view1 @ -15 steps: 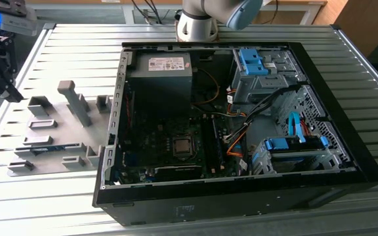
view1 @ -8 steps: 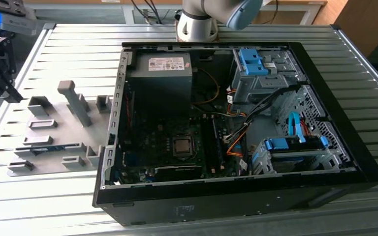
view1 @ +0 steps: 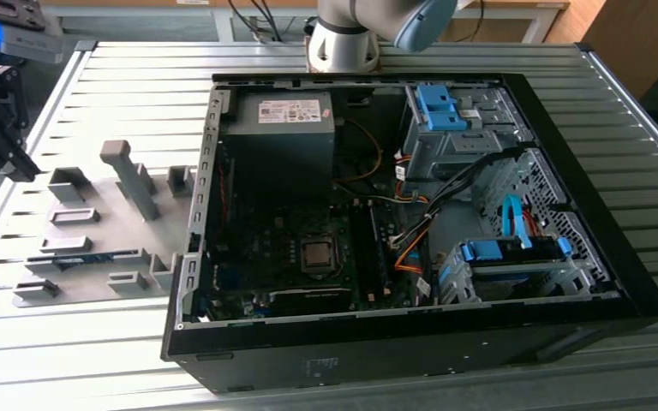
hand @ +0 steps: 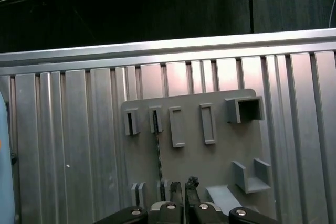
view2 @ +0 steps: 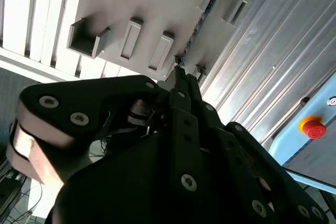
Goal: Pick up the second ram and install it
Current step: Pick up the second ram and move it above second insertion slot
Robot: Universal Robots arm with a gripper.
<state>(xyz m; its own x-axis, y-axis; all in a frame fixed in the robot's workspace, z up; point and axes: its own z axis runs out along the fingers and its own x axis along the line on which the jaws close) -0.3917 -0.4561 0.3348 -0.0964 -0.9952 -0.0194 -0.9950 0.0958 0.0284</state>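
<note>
Ribbed aluminium surface (view1: 112, 360) carries open computer case (view1: 409, 342) and grey holder plate (view1: 100, 223); wooden furniture behind. Second wrist view adds red stop button (view2: 313, 128). Second ram (hand: 158, 156) sits edge-up in plate slots. Hand (hand: 184, 188) above plate beside ram end, fingers pressed together, empty

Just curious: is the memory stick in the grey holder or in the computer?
In the holder: the stick stands on edge in its slots, beside the open computer.

Second ram (hand: 158, 153), thin dark strip, on edge, slotted in grey holder (hand: 210, 161)
</note>
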